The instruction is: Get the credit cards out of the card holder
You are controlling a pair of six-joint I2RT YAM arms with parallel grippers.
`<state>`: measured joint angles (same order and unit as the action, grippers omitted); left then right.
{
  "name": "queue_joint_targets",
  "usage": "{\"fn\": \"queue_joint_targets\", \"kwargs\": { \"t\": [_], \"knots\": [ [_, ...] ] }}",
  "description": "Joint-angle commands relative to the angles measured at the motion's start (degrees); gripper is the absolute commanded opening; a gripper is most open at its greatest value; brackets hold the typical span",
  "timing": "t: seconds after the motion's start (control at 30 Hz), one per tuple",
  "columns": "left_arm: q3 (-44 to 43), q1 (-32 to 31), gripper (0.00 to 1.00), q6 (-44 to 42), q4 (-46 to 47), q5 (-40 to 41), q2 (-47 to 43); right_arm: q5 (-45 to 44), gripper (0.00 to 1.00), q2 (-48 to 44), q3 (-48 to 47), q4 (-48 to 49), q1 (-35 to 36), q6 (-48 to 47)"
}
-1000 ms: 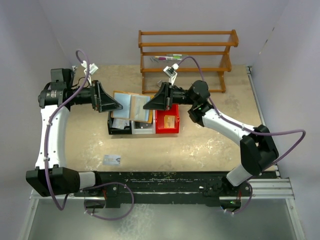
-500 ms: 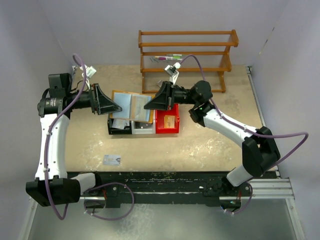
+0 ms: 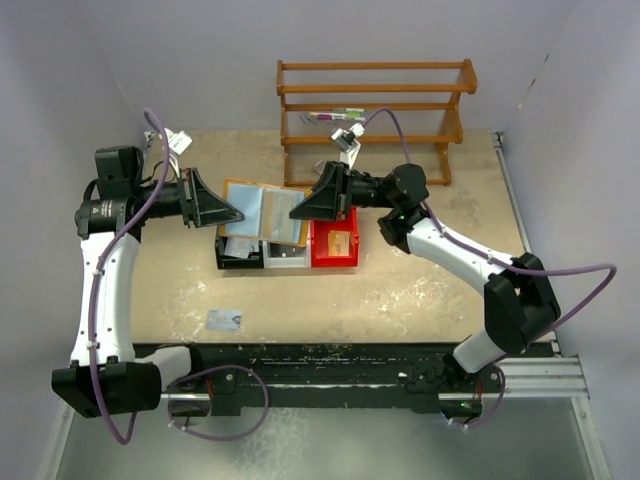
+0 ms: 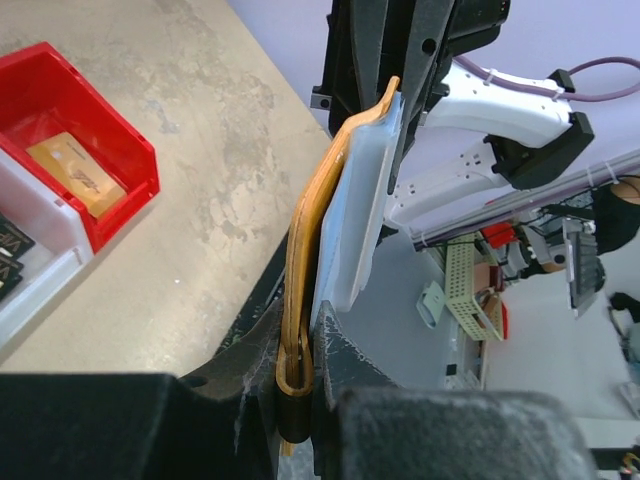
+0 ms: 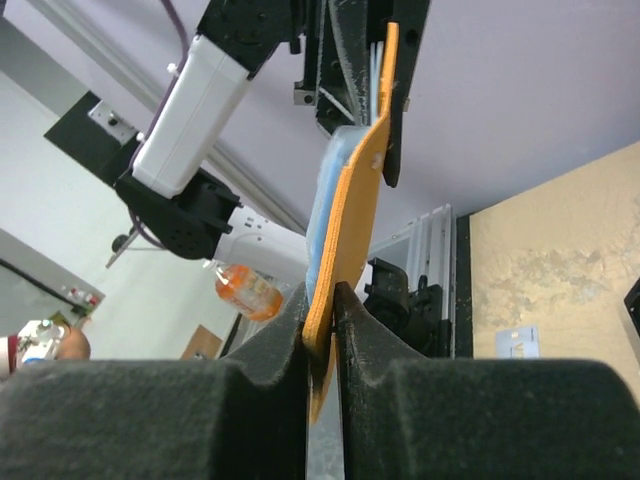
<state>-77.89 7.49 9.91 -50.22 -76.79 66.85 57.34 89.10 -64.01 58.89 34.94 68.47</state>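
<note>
The card holder (image 3: pixel 265 211), tan outside and pale blue inside, hangs spread open above the bins, held at both ends. My left gripper (image 3: pixel 236 213) is shut on its left edge; in the left wrist view the tan folded edge (image 4: pixel 303 300) sits pinched in the left gripper (image 4: pixel 301 352). My right gripper (image 3: pixel 297 212) is shut on the right flap, which shows as an orange sheet (image 5: pixel 357 205) clamped in the right gripper (image 5: pixel 322 322). One pale credit card (image 3: pixel 224 319) lies flat on the table near the front. Whether cards remain inside the holder is hidden.
Three small bins stand in a row under the holder: black (image 3: pixel 238 262), white (image 3: pixel 285 262) and red (image 3: pixel 335 262). The red bin (image 4: pixel 120 150) holds a tan card (image 4: pixel 75 172). A wooden rack (image 3: pixel 375 115) stands at the back.
My left gripper has closed onto the holder's left edge; a second ago it stood open beside it. The left arm shifted slightly left. The right gripper kept its hold.
</note>
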Motion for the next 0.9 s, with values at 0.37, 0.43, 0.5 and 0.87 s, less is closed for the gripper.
{"fn": "queue_joint_targets", "kwargs": {
  "t": [0.37,0.43,0.5,0.87],
  "knots": [
    [-0.9,0.4,0.0,8.2,6.4,-4.1,-0.5,7.7,0.23,-0.5,3.7,19.4,-0.8,9.1],
    [-0.9,0.4,0.0,8.5,6.7,-4.0,-0.5,7.8,0.26,-0.8,3.9,19.0,-1.0,8.6],
    [-1.0,0.4,0.0,9.0,7.1,-4.1,-0.5,7.1,0.27,-1.4,4.0,15.4,-1.0,6.2],
    [-0.9,0.4,0.0,12.0,9.3,-5.1,-0.8,-0.3,0.23,-4.3,1.6,-4.9,-1.0,-6.7]
  ]
}}
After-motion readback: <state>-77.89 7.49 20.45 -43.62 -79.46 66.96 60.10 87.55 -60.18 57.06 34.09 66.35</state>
